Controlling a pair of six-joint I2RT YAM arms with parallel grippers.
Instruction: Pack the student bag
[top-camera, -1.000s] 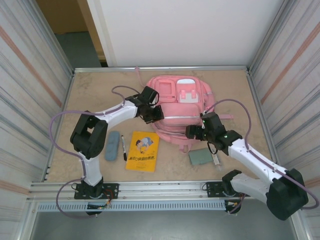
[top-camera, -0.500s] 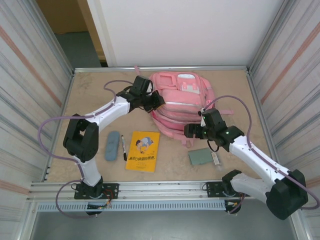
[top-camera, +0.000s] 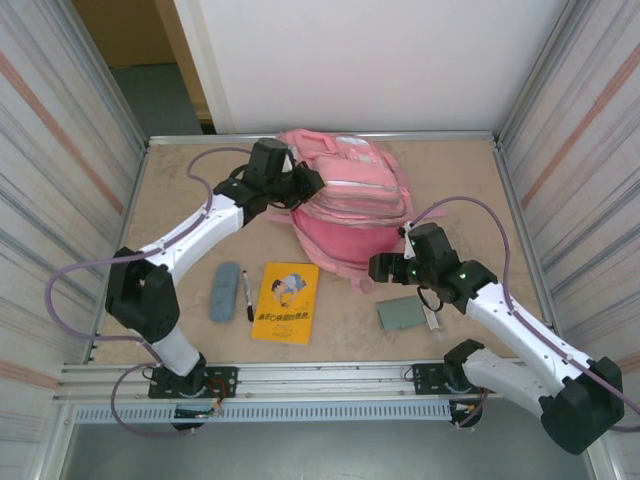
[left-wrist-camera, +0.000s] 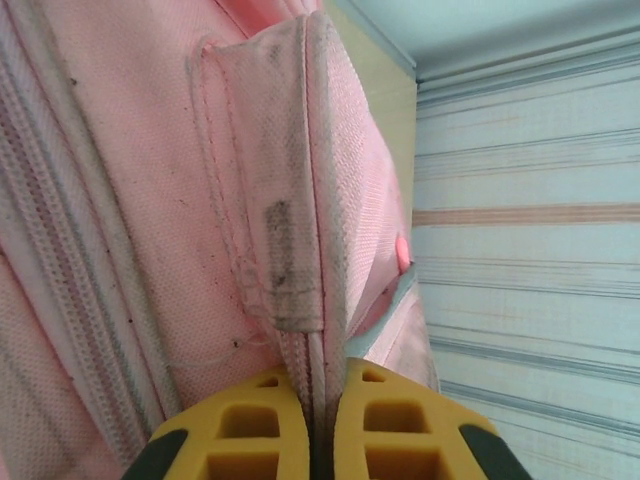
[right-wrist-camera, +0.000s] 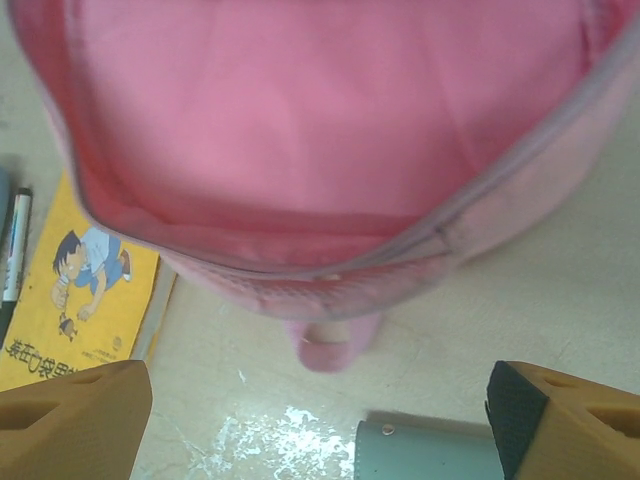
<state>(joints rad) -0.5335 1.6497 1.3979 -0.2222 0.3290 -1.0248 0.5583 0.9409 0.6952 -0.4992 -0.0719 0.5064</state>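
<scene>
Student bag is sitting far-centre on our desk; we are clamping its fabric in our left end effector, our right end effector hovering wide open beside its mouth.

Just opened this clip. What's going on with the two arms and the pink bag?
The left gripper is shut on a fabric flap of the bag, holding its mouth open toward the arms. The right gripper is open and holds nothing, just in front of that mouth. The book, pen, case and grey pad lie on the table, not yet packed. The pink inside that shows looks empty.
</scene>
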